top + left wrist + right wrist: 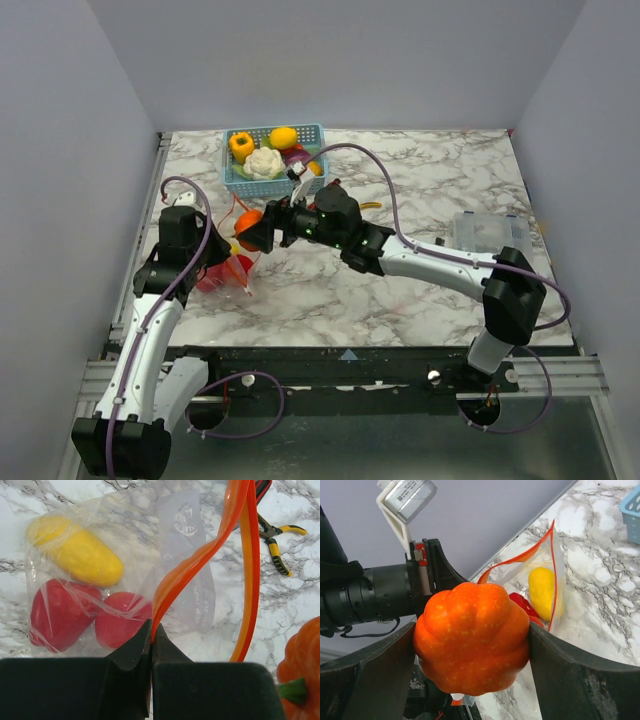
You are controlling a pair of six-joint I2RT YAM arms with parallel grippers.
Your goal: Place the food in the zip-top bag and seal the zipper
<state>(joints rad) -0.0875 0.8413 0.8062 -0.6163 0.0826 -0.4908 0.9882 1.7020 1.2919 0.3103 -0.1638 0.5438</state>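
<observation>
Nearest on the left, the left hand (151, 635) is pressed together, pinching the zipper (200, 560) of the zip-top bag (192, 597), which lies on the marble table (430, 180) with its mouth lifted open. Inside it sit one yellow food (75, 555) and two red pieces (57, 615). Just beyond, the right hand (475, 670) is spread wide around an orange pumpkin (470, 630), clamped between both fingers near the bag's mouth. Yellow-handled pliers (275, 545) lie further out. At the far edge, the blue basket (310, 130) holds a cauliflower (263, 163) and other pieces.
</observation>
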